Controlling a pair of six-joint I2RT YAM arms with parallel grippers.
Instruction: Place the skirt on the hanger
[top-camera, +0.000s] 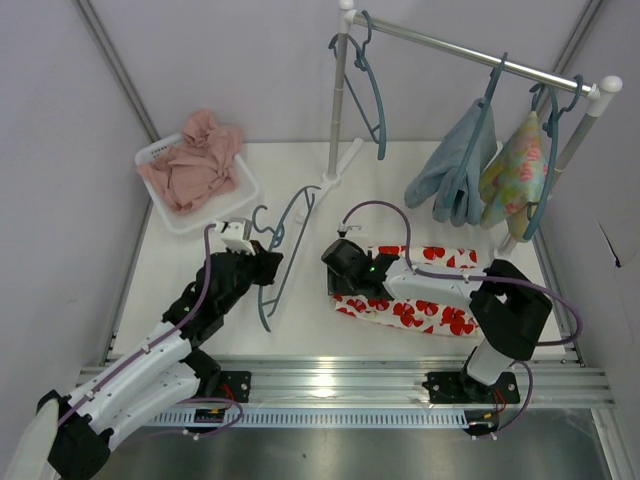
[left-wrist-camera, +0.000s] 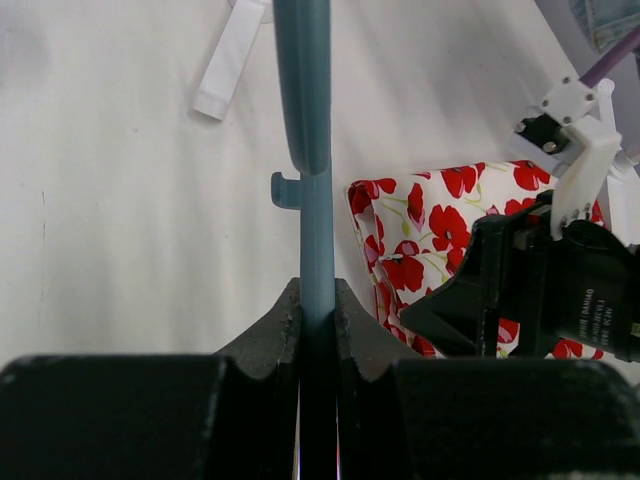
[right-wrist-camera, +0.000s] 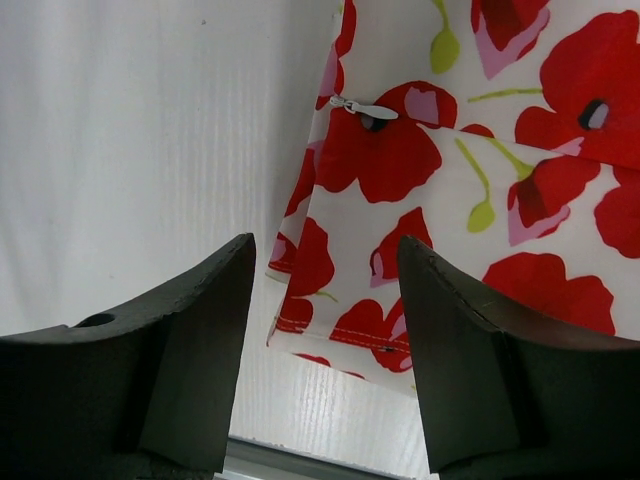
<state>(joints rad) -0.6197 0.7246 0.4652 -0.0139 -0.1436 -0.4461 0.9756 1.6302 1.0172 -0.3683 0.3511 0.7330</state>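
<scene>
While the white table (top-camera: 300, 320) sits between pale walls (top-camera: 250, 60), left gripper (left-wrist-camera: 317, 305) pinches the hanger (left-wrist-camera: 303, 90), right gripper (right-wrist-camera: 325, 265) hangs spread over the skirt (right-wrist-camera: 450, 200); rack (top-camera: 470, 50) out back.

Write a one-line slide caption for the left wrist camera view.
Left tool clamped on the teal hanger, the red-flowered skirt lying on the white table beside it.

White tabletop (top-camera: 300, 330), matte, walled on three sides. Lying flat at right of centre: red-flowered skirt (top-camera: 425, 316), zip pull showing. Left of it, a teal hanger (left-wrist-camera: 303, 90), held up off the surface by the left gripper. Far-left corner: white plastic basket (top-camera: 160, 152). At the back, centre: white rack foot (top-camera: 345, 160).
</scene>
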